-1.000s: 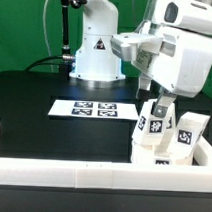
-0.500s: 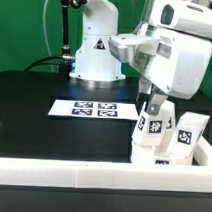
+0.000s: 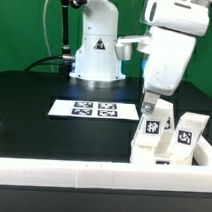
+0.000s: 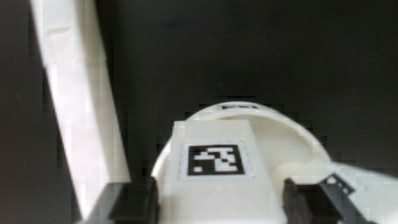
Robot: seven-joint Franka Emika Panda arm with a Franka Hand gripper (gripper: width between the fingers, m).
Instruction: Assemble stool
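— Where do we see the white Franka arm (image 3: 167, 47)?
— On the exterior view's right, wrist pointing straight down. Its two-finger gripper (image 3: 152, 104) hangs low.
— And the dark fingertips (image 4: 125, 199)?
— In the wrist view we see them parted, one either side.

White stool parts crowd the near corner on the exterior view's right of the black tabletop (image 3: 55, 87). One tagged leg (image 3: 151, 121) stands tilted, its top under the tool (image 3: 151, 99). Just beside it, further toward the exterior view's right, another leg (image 3: 188, 134) leans, tag showing. The round seat (image 3: 142, 151) sits beneath them. In the wrist view the tagged leg (image 4: 226, 160) lies between the tool's fingers (image 4: 123, 200).
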